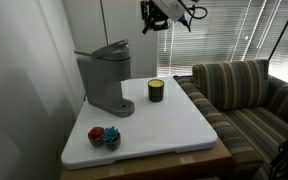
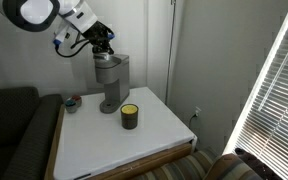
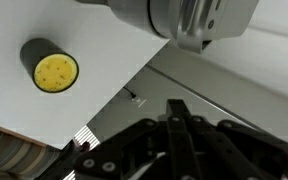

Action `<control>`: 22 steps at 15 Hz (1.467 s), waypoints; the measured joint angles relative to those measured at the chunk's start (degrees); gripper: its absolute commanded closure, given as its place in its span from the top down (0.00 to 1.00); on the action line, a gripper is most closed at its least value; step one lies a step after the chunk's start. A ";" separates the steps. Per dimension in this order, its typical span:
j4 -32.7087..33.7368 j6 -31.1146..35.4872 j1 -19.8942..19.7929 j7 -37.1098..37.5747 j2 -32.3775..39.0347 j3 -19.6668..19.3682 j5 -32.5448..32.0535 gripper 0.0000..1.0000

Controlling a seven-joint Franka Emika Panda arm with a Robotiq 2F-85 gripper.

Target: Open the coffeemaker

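Arm: it reaches in from high up, wrist bent so the gripper [image 2: 101, 44] points down over the table [image 1: 174, 125].
Gripper: in the wrist view its fingers [image 3: 177, 118] are pressed together with nothing between them; in an exterior view the gripper [image 1: 153, 20] hangs well above the table, clear of everything.
Coffeemaker: the coffeemaker [image 1: 105, 80] stands upright on its round base at the table edge that runs along the wall, near a corner; in an exterior view the gripper sits just over its rounded top [image 2: 109, 62], though I cannot tell from that view whether they touch.
Candle jar: the candle jar [image 1: 156, 90] is dark, with yellow wax [image 3: 55, 70], and stands apart from the coffeemaker, further along the same end of the table.
Small coloured things: they [image 1: 104, 135] lie near another corner on the wall side.
Open room: the middle of the table and its edge by the striped couch [image 1: 249, 95] are bare white.
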 measured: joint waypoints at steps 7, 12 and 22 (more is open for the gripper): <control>2.41 -22.58 17.34 15.14 -0.22 -20.23 -12.99 0.00; 3.09 -27.30 9.35 20.82 -3.94 -7.44 -18.05 0.00; 3.13 -22.16 -16.78 22.46 -2.62 23.55 -22.84 0.00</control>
